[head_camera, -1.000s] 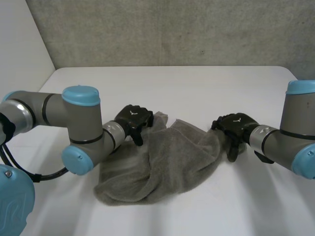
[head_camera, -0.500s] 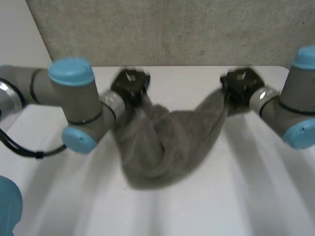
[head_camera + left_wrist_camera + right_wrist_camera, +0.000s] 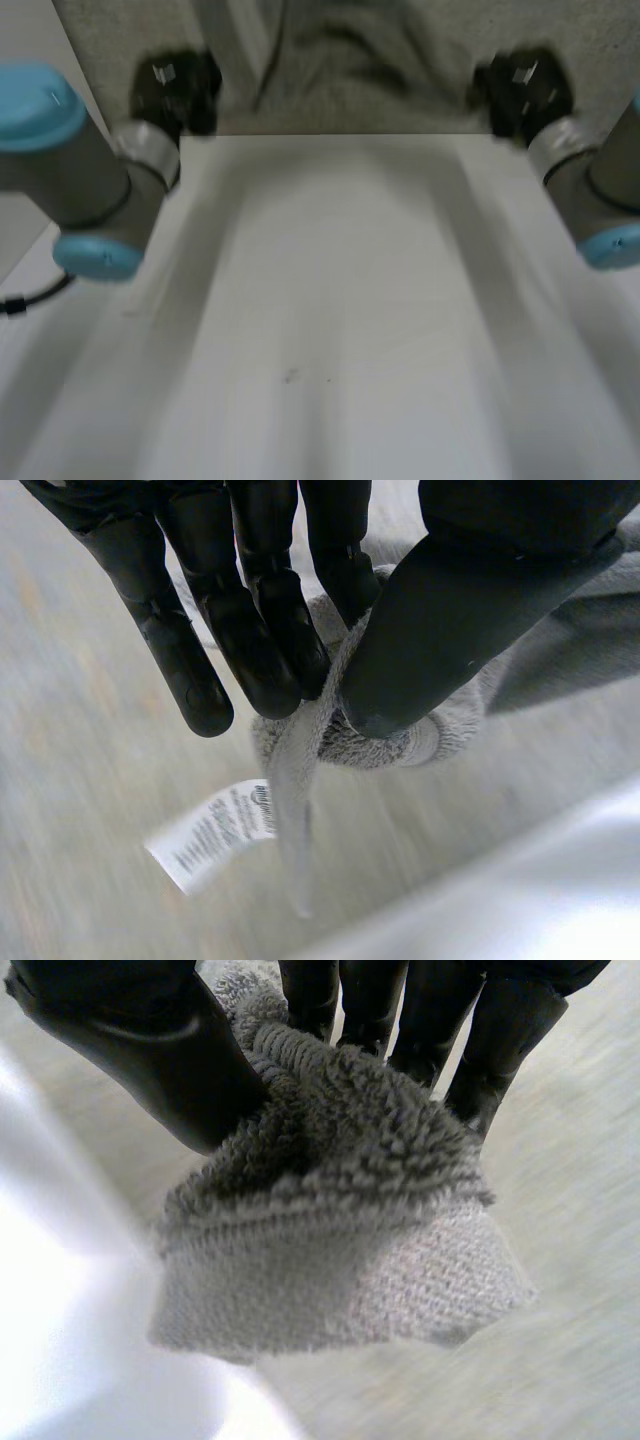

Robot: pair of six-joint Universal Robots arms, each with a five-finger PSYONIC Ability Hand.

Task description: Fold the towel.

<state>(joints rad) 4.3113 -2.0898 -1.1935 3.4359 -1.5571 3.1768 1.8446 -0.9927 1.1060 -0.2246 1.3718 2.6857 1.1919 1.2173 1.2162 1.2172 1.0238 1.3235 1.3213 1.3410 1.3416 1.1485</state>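
The grey towel [image 3: 345,55] hangs in the air above the far side of the white table [image 3: 330,320], stretched between both hands. My left hand [image 3: 172,88] is raised at the far left and pinches a towel corner [image 3: 340,730] between its thumb and fingers; a white care label [image 3: 215,832] dangles below that corner. My right hand [image 3: 520,85] is raised at the far right. Its thumb and fingers are shut on the other towel corner [image 3: 340,1220], which bunches out past the fingertips.
A grey wall [image 3: 600,60] stands behind the table's far edge. Both arms [image 3: 90,180] reach forward along the table's two sides.
Both hands closed on the towel's corners, then lifted it off the table and carried it up and away toward the far edge. The table where it lay is now bare.
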